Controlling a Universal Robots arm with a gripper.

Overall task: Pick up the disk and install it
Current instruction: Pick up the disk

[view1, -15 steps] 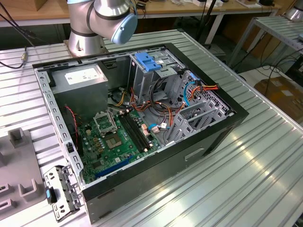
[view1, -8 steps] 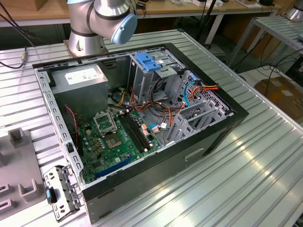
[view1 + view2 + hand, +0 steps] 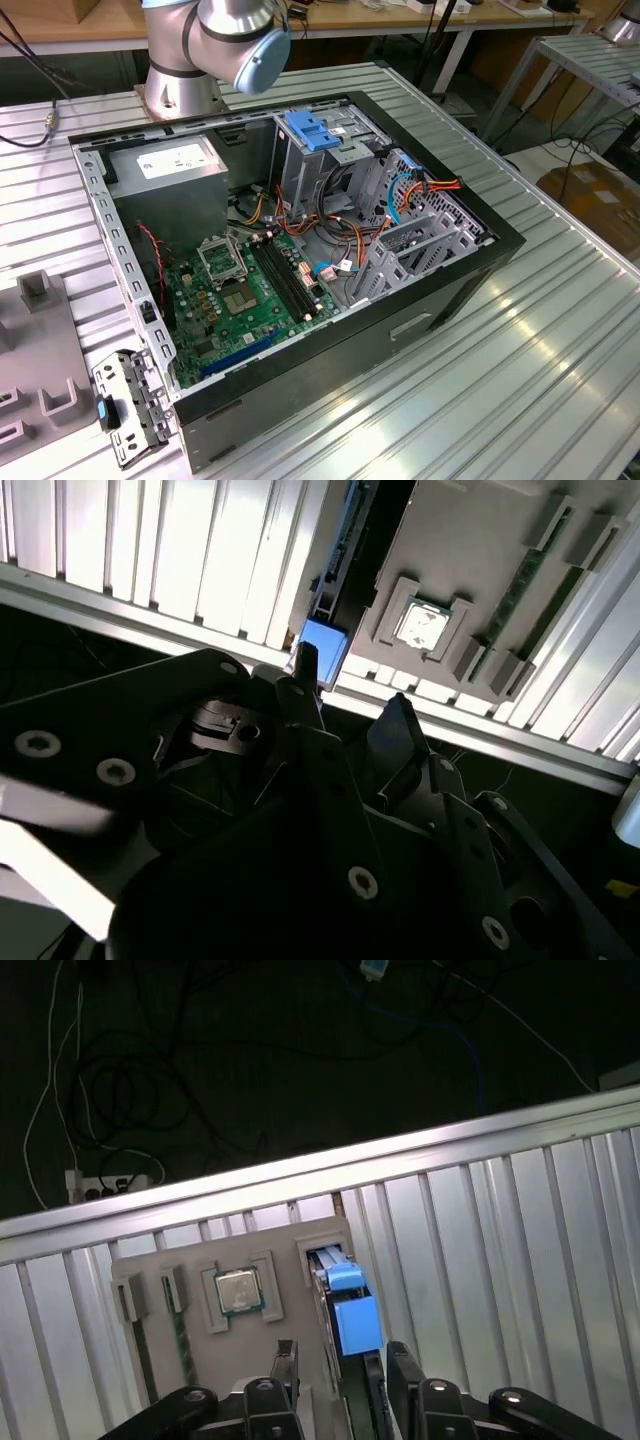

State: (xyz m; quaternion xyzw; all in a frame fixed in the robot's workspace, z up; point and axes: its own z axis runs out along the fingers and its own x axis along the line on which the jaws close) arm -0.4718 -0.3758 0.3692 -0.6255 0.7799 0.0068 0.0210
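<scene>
Lab: robot arm (image 3: 215, 38), open computer case (image 3: 350, 372)

A ribbed aluminium counter (image 3: 530, 380) spans the exterior view and catches bright glare. At twelve o'clock stands a wooden workbench (image 3: 100, 28), and at two o'clock a second slatted metal table (image 3: 590, 60). At three o'clock, brown cardboard (image 3: 600, 195) lies on the pale floor (image 3: 545, 160). In the first wrist view, cables (image 3: 130, 1090) and a power strip (image 3: 105, 1185) lie in shadow.

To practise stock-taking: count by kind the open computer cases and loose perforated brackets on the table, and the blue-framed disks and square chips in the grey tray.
Open computer case: 1
Perforated bracket: 1
Disk: 1
Square chip: 1
Total: 4
</scene>
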